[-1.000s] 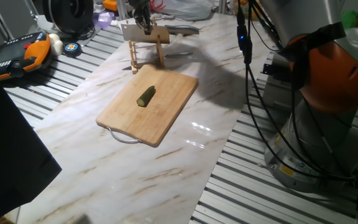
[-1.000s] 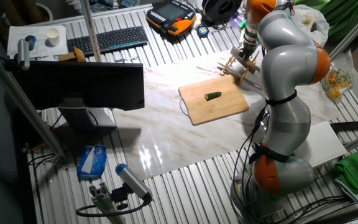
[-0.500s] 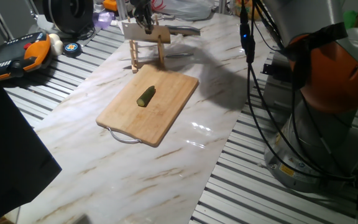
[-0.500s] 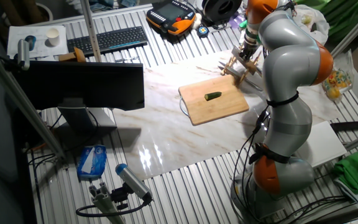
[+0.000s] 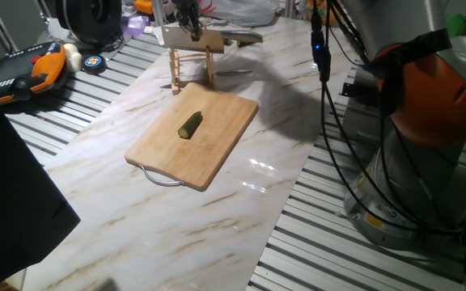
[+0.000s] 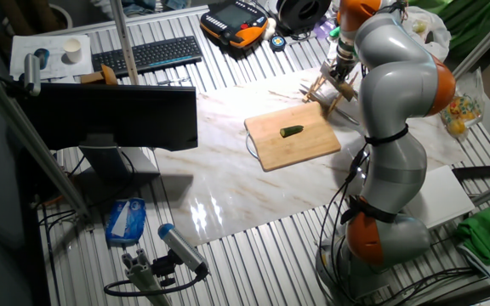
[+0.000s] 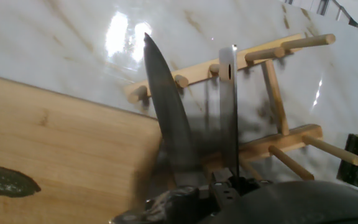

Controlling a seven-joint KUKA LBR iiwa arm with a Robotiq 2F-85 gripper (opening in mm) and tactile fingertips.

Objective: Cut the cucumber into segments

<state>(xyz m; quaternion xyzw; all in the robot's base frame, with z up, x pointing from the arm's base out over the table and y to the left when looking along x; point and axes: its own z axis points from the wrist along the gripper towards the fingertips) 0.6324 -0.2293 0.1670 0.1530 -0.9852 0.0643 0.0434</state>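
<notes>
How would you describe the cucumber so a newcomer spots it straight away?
Find the wooden cutting board on the marble table. Near its middle lies the cucumber, a short dark green stub and the only thing on the board.

board (image 5: 196, 137): lies flat on the desk (image 5: 136, 218), near its middle
cucumber (image 5: 190, 124): on the board, toward the rack end
rack (image 5: 191, 65): stands on the desk just beyond the board's far edge
end effector (image 5: 188, 26): at the top of the rack, with a knife (image 7: 173, 118) and a second blade (image 7: 229, 112) side by side above the rack's pegs in the hand view
keyboard (image 6: 147, 54): at the far side of the desk from the arm's base, behind the monitor (image 6: 113, 115)
pendant (image 5: 27, 73): off the desk's edge, on the slatted surface
</notes>
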